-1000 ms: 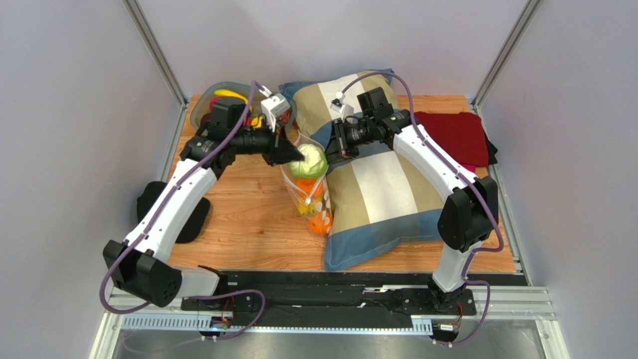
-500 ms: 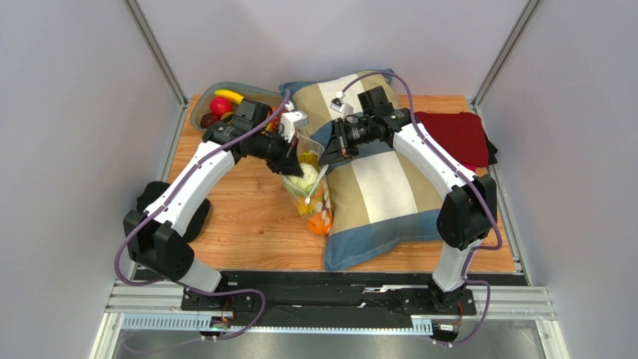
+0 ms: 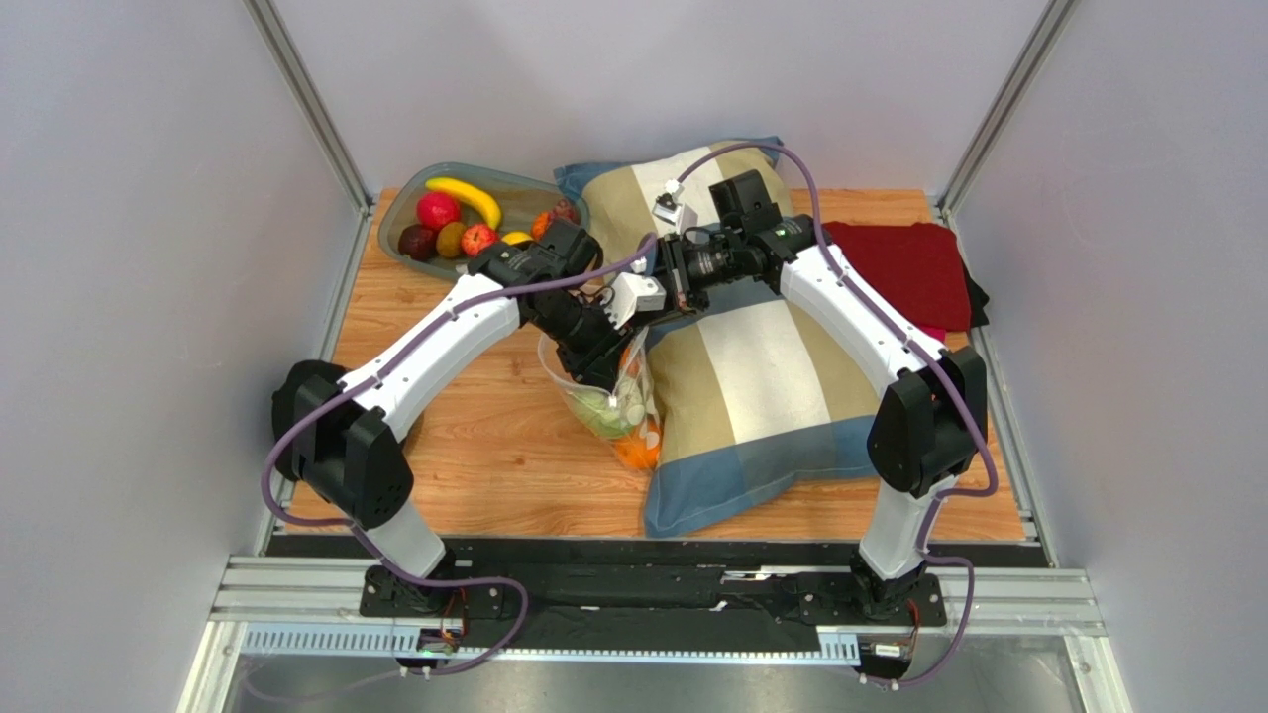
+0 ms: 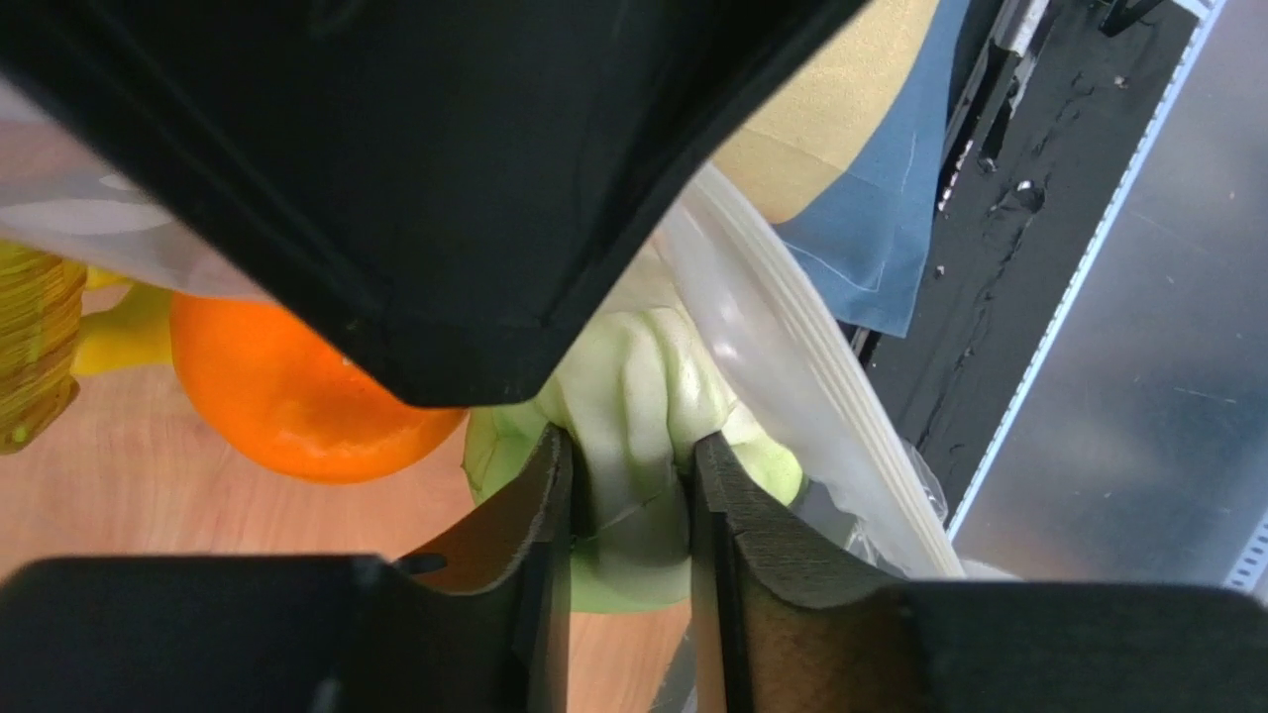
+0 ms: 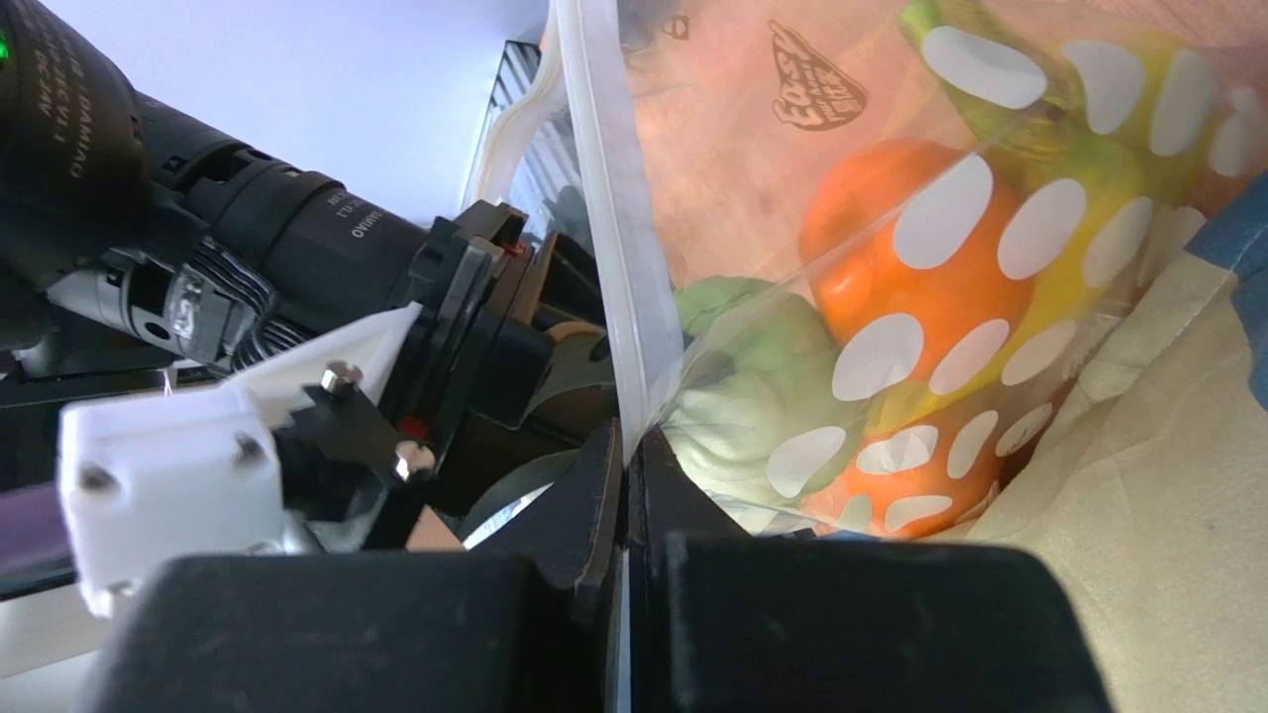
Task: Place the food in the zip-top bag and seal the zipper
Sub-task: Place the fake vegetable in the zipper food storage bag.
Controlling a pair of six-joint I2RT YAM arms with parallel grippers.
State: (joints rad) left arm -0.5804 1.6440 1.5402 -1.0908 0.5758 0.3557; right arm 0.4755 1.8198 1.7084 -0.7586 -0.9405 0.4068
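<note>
The clear dotted zip-top bag (image 3: pixel 637 389) lies against the pillow, its mouth towards the back. My left gripper (image 3: pixel 603 361) reaches into that mouth. In the left wrist view its jaws (image 4: pixel 628 446) stand a little apart, with the green cabbage (image 4: pixel 643 389) at their tips. An orange (image 4: pixel 283 389) lies beside it in the bag. My right gripper (image 5: pixel 628 440) is shut on the bag's white zipper strip (image 5: pixel 613 253), holding the mouth up. Through the dotted wall (image 5: pixel 953 208) I see an orange (image 5: pixel 871 223) and yellow fruit.
A grey bowl (image 3: pixel 390 230) at the back left holds a banana (image 3: pixel 465 195), red apples (image 3: pixel 438 210) and dark fruit. A large striped pillow (image 3: pixel 759 372) fills the middle right. A red cloth (image 3: pixel 908 268) lies at the back right.
The left arm has reached down into the bag and pushed the cabbage down into it. Its jaws have parted a little. The right arm has not moved.
</note>
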